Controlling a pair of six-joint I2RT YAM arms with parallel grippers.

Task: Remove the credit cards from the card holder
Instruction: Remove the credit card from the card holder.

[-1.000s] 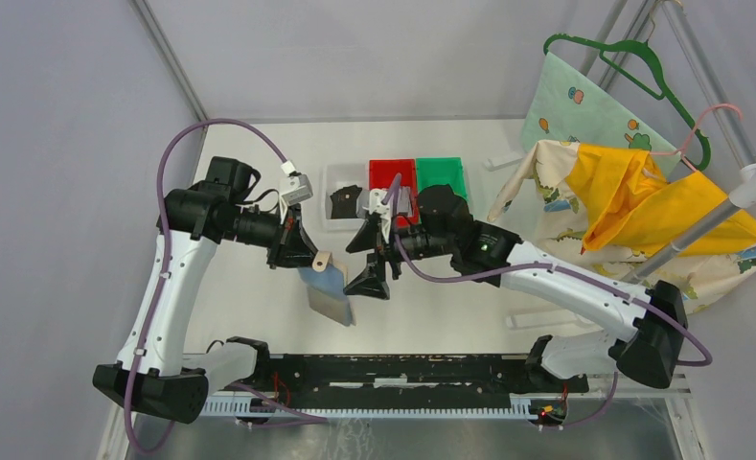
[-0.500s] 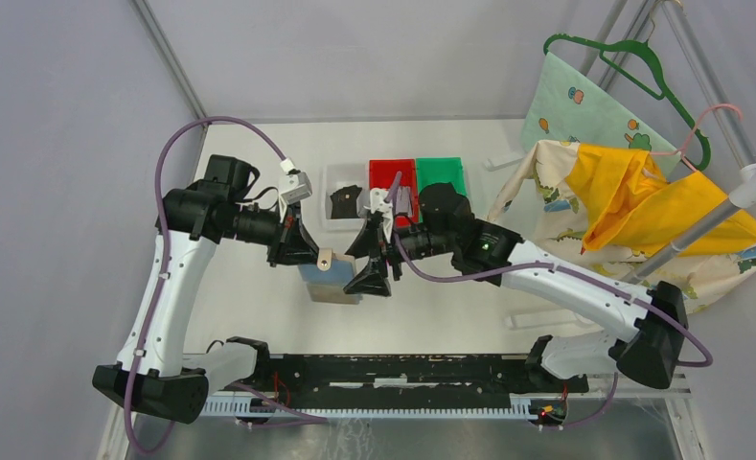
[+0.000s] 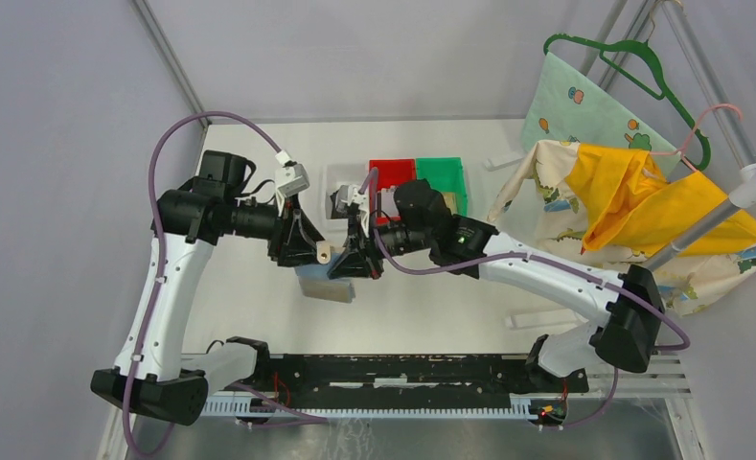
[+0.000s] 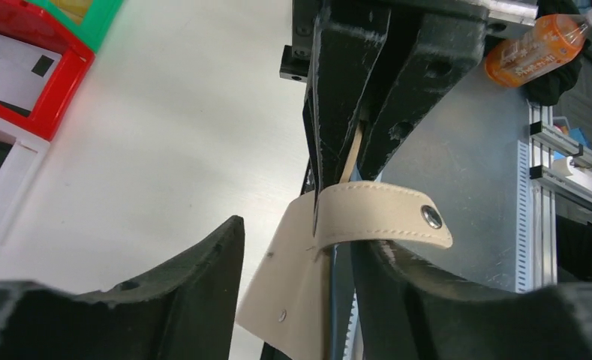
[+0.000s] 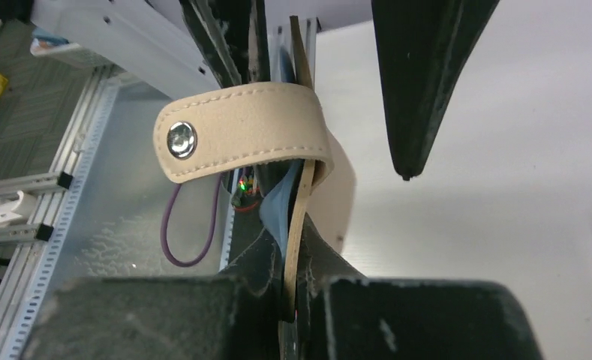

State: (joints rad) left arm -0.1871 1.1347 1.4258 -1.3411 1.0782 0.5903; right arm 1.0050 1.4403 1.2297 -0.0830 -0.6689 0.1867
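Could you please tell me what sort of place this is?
Probably a robotics lab test cell: a left arm and right arm bolted at a white table, grey panels around it, plus a red bin, green bin and hung clothes.

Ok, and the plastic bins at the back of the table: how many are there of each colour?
white bin: 1
red bin: 1
green bin: 1
Total: 3
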